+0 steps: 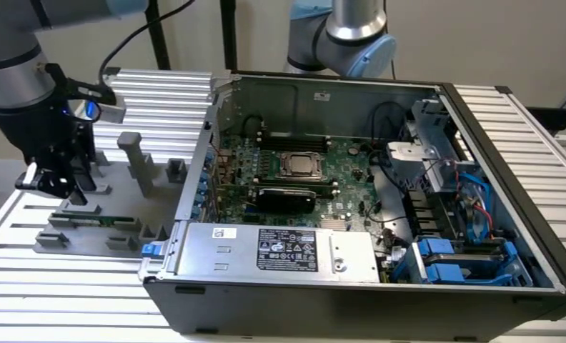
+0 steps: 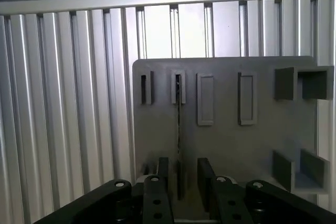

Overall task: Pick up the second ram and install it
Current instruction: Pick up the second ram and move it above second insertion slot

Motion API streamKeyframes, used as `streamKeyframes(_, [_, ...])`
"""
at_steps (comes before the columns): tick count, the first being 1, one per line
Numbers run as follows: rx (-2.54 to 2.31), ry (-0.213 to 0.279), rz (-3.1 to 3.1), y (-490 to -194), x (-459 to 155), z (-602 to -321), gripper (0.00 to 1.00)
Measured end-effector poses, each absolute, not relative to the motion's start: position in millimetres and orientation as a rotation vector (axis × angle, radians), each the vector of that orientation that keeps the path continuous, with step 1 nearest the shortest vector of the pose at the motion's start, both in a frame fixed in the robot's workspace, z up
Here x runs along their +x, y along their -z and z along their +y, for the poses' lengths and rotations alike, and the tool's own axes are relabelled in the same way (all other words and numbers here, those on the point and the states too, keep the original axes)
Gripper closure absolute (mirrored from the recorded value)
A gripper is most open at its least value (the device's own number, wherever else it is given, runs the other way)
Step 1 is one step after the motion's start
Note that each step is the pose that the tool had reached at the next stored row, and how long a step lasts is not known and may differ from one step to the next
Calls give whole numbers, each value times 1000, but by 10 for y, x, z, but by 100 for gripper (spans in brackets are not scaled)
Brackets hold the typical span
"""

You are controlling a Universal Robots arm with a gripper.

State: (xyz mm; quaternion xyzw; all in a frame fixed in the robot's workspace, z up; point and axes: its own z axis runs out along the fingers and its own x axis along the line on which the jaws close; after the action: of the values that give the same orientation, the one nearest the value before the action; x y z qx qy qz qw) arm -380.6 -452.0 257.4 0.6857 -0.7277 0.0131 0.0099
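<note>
Exterior, step: pick stage, as I judge it. The gripper (image 1: 57,184) hangs over the grey fixture (image 1: 83,244), at the exterior view's left of the computer case (image 1: 359,286).
Exterior, ram: the second ram (image 1: 97,219) sits on edge in the fixture (not yet lifted).
Wrist, ram: the second ram (image 2: 178,124) is seen edge-on, running between the fingers (image 2: 163,177).
Wrist, jaws: spread wider than the stick, a gap on each side, holding nothing.
Wrist, grasp calls for: staying centred and closing squarely on the flat faces (thin board, likely unforgiving).

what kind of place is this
Probably a robotics lab bench for computer assembly. An open PC case with its motherboard stands on a slotted aluminium table, a grey fixture beside it holds a ram stick, and a robot arm holds its open gripper above that stick.
</note>
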Motion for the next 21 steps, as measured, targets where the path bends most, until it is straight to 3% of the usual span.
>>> streamKeyframes(21, [2139,-34,-2268,-2193,-3773,-4561,0])
